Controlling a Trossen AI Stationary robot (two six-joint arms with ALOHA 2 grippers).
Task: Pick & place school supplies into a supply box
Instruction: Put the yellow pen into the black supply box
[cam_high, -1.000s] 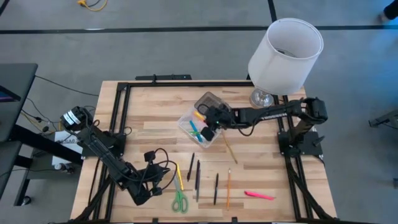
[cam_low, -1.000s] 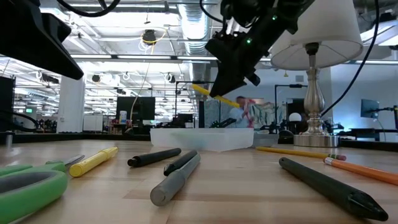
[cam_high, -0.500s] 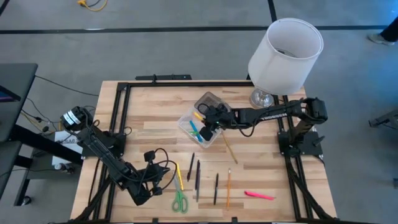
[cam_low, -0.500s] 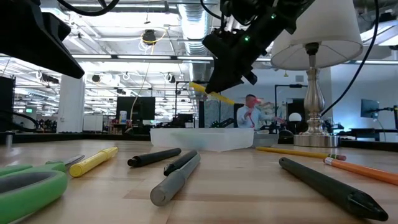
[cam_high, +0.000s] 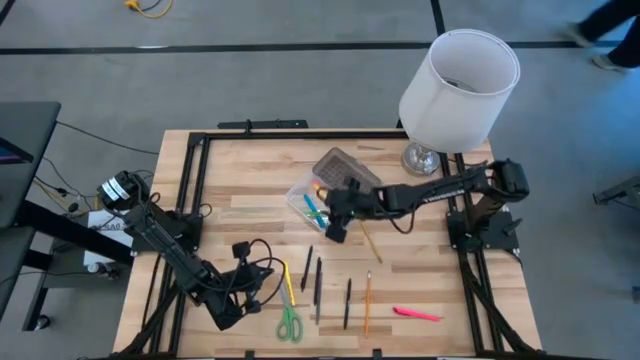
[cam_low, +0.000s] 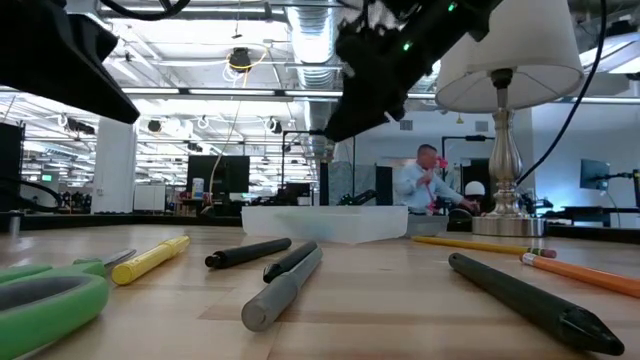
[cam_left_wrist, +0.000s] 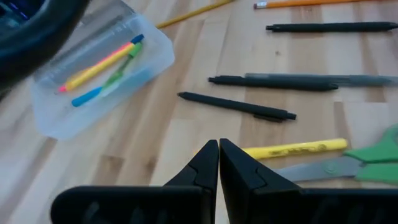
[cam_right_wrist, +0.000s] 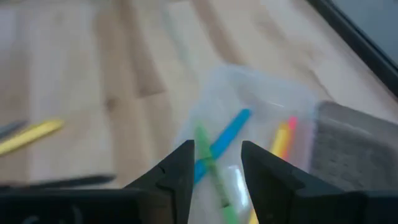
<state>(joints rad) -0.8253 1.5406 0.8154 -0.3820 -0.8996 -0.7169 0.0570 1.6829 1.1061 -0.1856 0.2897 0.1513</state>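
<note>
The clear supply box (cam_high: 318, 197) sits mid-table with its grey dotted lid (cam_high: 345, 165) swung open. Inside lie a blue pen (cam_right_wrist: 225, 140), a green one (cam_right_wrist: 210, 167) and a yellow one (cam_right_wrist: 282, 139). My right gripper (cam_right_wrist: 217, 163) hovers open just above the box's near side (cam_high: 336, 225), with nothing between its fingers. Near the front edge lie a yellow marker (cam_high: 288, 283), green scissors (cam_high: 289, 322), black pens (cam_high: 318, 285), an orange pencil (cam_high: 367, 300) and a pink marker (cam_high: 415, 314). My left gripper (cam_left_wrist: 219, 151) rests shut at the front left (cam_high: 245, 298).
A white-shaded lamp (cam_high: 460, 75) stands at the far right corner, its base (cam_high: 425, 158) beside my right arm. A yellow pencil (cam_high: 365, 238) lies just right of the box. Black frame rails run along the table's edges. A person shows in the room beyond the table (cam_low: 420, 185).
My right gripper has opened and let go of the yellow pen, which has dropped into the supply box. The gripper has then risen a little and drawn toward the table's near edge, off the box's middle.
</note>
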